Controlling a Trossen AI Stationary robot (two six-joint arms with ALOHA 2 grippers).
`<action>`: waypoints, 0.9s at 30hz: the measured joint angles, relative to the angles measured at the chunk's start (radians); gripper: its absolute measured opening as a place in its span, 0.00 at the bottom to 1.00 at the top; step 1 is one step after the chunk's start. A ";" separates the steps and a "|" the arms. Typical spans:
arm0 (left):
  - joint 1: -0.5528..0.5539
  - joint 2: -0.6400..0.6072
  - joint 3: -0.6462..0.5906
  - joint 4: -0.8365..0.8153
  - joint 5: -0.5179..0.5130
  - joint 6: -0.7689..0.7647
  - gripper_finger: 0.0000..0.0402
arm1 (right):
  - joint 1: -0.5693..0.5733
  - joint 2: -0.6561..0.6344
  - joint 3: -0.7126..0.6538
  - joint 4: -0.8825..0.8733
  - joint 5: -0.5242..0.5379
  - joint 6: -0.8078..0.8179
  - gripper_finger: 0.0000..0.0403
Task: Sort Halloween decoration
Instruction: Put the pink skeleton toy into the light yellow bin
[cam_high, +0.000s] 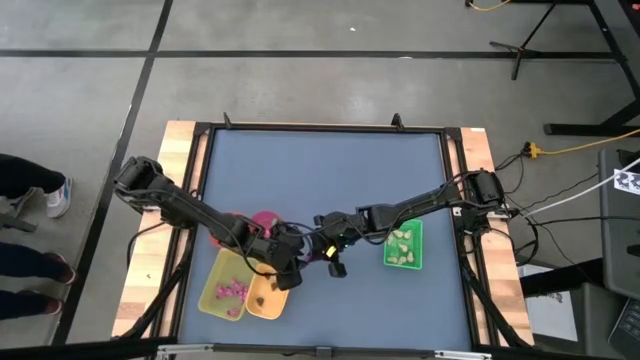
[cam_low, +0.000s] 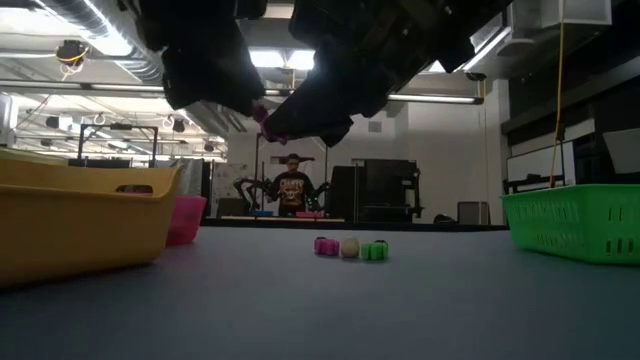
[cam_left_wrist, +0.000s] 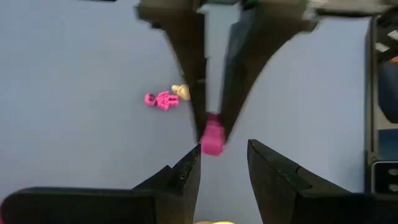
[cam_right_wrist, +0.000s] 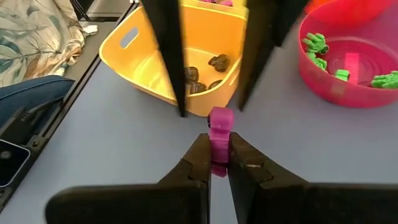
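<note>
A small magenta trinket (cam_right_wrist: 219, 119) of the Halloween decoration hangs above the table with my right gripper (cam_right_wrist: 217, 155) shut on it. My left gripper (cam_left_wrist: 224, 168) is open. Its two fingers (cam_right_wrist: 168, 62) stand on either side of the trinket, just short of it, without touching. In the high view both grippers meet near the table's middle, the left (cam_high: 295, 265) and the right (cam_high: 328, 250). More trinkets, magenta, cream and green (cam_low: 350, 248), lie loose on the table. My right gripper pinches the magenta trinket's near end (cam_right_wrist: 219, 140) between its two fingertips. The far end (cam_left_wrist: 213, 142) sticks out past them. The fingers slant down from the table's right side. The trinket is lifted clear of the table (cam_low: 262, 115).
Below the grippers a yellow tray (cam_right_wrist: 134, 53) holds dark brown trinkets, and a second tray (cam_high: 222, 288) beside it holds magenta ones. A pink bowl (cam_right_wrist: 323, 87) contains green trinkets. A green tray (cam_high: 404, 247) stands at the right. A person (cam_low: 292, 188) stands beyond the table.
</note>
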 joint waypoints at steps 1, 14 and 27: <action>0.001 0.004 0.000 -0.005 0.001 0.000 0.29 | 0.000 0.000 0.000 0.001 -0.005 0.000 0.07; 0.002 0.008 0.000 0.011 0.000 0.105 0.29 | 0.000 -0.001 0.000 0.040 -0.056 0.000 0.07; 0.000 0.008 0.000 0.008 0.000 0.106 0.22 | 0.000 -0.001 0.000 0.042 -0.056 0.000 0.07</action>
